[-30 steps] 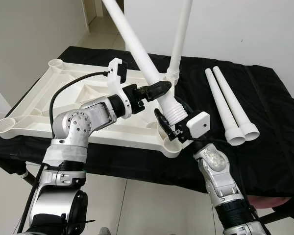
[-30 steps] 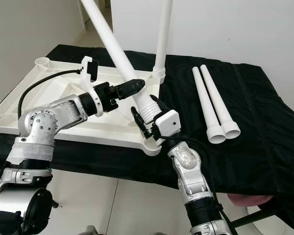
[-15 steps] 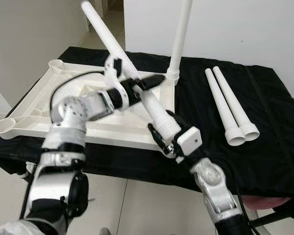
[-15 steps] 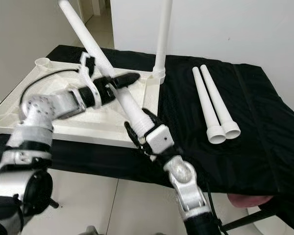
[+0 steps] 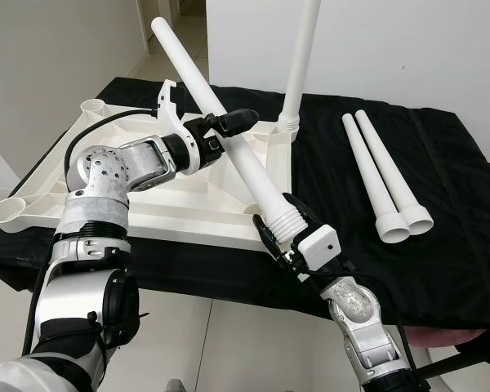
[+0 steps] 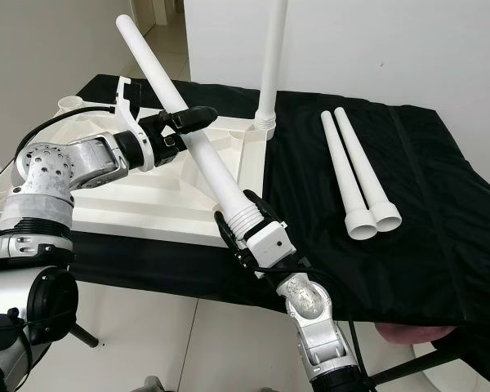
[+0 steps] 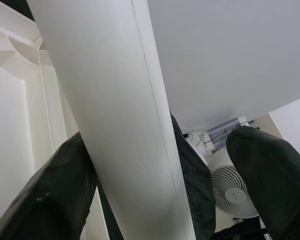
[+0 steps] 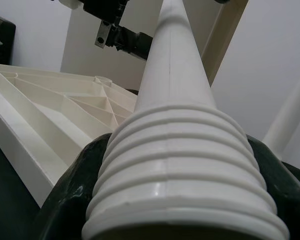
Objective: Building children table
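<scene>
Now the loose leg (image 5: 229,135) leans further toward the upper left of the frame than a second ago, and its ribbed threaded end has come down close to the near corner socket of the tabletop (image 5: 139,192). The right gripper (image 5: 287,237) sits lower in the frame than before, its jaws pinching the ribbed end; the right wrist view shows both black fingers (image 8: 72,200) pressed against the threads. The left gripper (image 5: 229,124) is at the shaft higher up, at centre left, jaws spread around it: in the left wrist view one finger (image 7: 55,195) touches the tube while the other stands apart.

The upturned white tabletop lies on the cloth-covered counter (image 5: 441,196). One mounted leg (image 5: 299,61) stands upright in its far right corner socket. Two spare legs (image 5: 384,184) lie side by side at centre right.
</scene>
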{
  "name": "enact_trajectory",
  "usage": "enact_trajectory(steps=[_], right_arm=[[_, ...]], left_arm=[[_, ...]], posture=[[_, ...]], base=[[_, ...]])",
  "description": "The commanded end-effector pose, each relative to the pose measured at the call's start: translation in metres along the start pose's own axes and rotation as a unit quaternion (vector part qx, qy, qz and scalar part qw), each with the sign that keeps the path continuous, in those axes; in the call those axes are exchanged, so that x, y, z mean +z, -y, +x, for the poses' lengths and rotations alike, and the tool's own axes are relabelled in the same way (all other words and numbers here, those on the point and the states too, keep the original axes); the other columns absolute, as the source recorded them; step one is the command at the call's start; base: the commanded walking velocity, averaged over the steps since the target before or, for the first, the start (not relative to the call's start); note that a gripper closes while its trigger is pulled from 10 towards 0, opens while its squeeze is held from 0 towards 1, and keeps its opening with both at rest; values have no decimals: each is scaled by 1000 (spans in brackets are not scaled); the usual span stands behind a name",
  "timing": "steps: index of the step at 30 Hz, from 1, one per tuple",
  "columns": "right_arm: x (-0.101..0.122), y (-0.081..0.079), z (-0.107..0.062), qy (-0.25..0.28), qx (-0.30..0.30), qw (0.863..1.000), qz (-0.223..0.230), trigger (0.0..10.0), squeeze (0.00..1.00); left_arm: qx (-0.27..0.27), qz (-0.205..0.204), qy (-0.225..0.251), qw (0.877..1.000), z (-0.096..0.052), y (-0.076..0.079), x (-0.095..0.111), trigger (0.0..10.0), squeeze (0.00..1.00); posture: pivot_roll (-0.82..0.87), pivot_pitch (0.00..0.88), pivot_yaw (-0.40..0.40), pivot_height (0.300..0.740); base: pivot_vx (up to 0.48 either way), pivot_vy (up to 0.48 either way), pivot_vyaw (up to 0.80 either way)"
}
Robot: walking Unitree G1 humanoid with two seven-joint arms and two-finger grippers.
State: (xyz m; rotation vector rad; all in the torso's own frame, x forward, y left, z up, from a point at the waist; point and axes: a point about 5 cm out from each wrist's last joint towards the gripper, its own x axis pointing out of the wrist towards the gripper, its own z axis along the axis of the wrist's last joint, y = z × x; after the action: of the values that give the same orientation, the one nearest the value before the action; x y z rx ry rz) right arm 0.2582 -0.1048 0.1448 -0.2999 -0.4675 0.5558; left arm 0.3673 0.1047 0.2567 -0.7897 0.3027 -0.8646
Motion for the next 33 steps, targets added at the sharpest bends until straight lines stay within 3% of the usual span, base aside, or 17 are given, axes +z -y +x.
enact_trajectory(steps=[1, 3, 4, 5, 6, 28, 29, 30, 33], right_arm=[[5, 0, 1, 14, 3, 1000, -13, 10000, 0], [5, 0, 1, 15, 4, 1000, -14, 10000, 0], [5, 0, 1, 15, 5, 1000, -17, 10000, 0], [5, 0, 1, 15, 5, 1000, -17, 10000, 0], [5, -1, 1, 15, 8, 1000, -19, 10000, 0], [2, -4, 3, 18, 18, 999, -25, 10000, 0], [1, -4, 3, 16, 13, 1000, -17, 10000, 16], [0, -3, 2, 14, 10, 1000, -6, 10000, 1000], [0, -3, 1, 12, 9, 1000, 8, 10000, 1000]], left_arm=[[1, -2, -10, 1000, 4, 3, 0, 10000, 0], [0, -2, -12, 1000, 4, 3, -1, 10000, 0], [-1, -3, -11, 1000, 4, 4, 0, 4000, 0], [-1, -3, -11, 1000, 4, 4, 0, 4000, 0], [-2, -3, -9, 1000, 3, 4, 0, 0, 0], [4, -16, -2, 1000, 0, 2, 7, 0, 0], [5, -16, -7, 1000, 0, 2, 7, 10000, 0], [6, -17, -6, 1000, 0, 2, 8, 10000, 0], [7, -22, -1, 1000, -1, 1, 10, 10000, 0]], posture=[[-84, 0, 47, 740], [-85, 0, 47, 740], [-85, 0, 47, 740], [-85, 0, 47, 740], [-85, 0, 47, 740], [-59, 0, 40, 740], [-57, 0, 40, 740], [-57, 0, 39, 740], [-58, 0, 37, 740]], base=[[0, 0, 0], [0, 0, 0], [0, 0, 0], [0, 0, 0], [0, 0, 0], [0, 0, 0], [0, 0, 0], [0, 0, 0], [0, 0, 0]])
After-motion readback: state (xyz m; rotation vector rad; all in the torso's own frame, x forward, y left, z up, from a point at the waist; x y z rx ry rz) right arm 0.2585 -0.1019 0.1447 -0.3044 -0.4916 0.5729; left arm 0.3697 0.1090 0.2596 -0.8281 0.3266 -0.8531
